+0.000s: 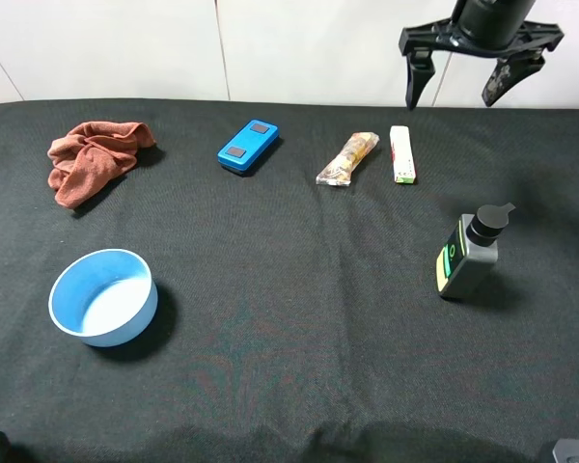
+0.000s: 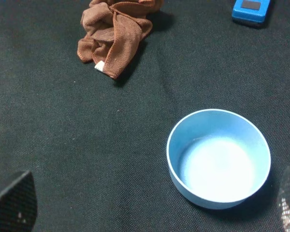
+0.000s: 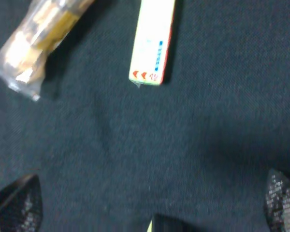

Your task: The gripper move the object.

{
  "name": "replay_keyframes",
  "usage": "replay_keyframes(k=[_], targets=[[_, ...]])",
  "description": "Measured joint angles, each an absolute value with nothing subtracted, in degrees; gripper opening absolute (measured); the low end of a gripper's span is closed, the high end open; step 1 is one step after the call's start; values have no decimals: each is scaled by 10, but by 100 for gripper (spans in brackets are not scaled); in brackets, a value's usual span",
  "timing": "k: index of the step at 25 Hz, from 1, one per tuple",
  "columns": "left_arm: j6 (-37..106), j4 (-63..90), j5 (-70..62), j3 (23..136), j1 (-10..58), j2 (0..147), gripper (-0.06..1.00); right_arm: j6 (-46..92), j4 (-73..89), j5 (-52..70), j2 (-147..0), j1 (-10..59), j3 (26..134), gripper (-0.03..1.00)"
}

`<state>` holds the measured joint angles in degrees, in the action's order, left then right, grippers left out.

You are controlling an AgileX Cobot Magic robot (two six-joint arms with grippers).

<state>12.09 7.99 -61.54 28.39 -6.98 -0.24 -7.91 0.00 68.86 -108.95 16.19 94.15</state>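
Your right gripper (image 1: 456, 85) hangs over the far edge of the table (image 1: 289, 376), jaws spread and nothing between them. Its body is cut off at the frame top. The box (image 1: 402, 154) lies flat on the table just beside the wrapper (image 1: 348, 158), apart from the gripper and untouched. In the right wrist view the box's far end runs out of frame, its print is too blurred to read, and the wrapper is cropped too. A dark sliver at the frame edge can't be made out. Of your left gripper (image 2: 151, 203) only two fingertips (image 2: 12, 203) show, wide apart and holding nothing, near the bowl (image 2: 176, 145). The rag (image 2: 113, 41) and blue case (image 2: 250, 12) are partly cropped there. A bottle (image 1: 468, 256) stands upright.
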Motion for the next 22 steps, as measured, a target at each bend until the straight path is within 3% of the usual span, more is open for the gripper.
replay_keyframes(k=[9,22], targets=[[121,80,-615,284,-70,-2,100,-66,9,696,-1012,162,915,69],[121,80,-615,284,-70,-2,100,-53,21,696,-824,162,762,69]])
